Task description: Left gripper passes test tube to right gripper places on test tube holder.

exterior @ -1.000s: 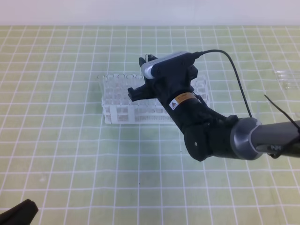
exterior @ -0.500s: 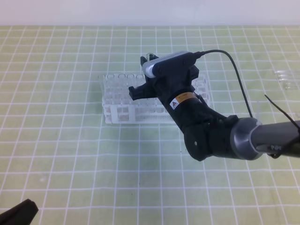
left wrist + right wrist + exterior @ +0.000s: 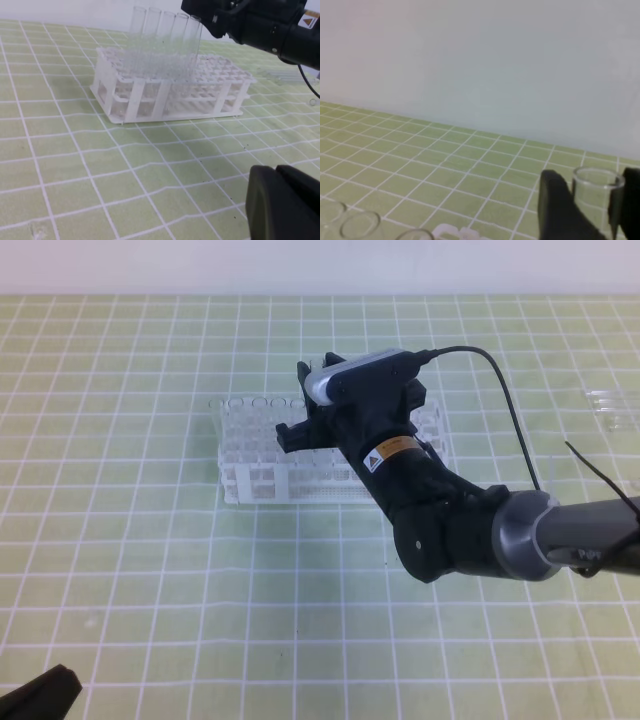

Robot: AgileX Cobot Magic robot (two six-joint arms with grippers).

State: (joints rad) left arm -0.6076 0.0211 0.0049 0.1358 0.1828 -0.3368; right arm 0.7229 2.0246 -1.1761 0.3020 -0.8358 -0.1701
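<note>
Test tube stands upright in the test tube holder, between the right pincer fingers, apparently loosened; left pincer, shut, sits well apart.

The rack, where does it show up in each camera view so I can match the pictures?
Exterior high: the rack sits at center, its right part hidden behind the right arm.
Left wrist: rack upper middle, tubes standing in it.
Right wrist: only a sliver of white rack at the bottom edge, with tube rims.
Shared landmark: the green grid mat.
</note>
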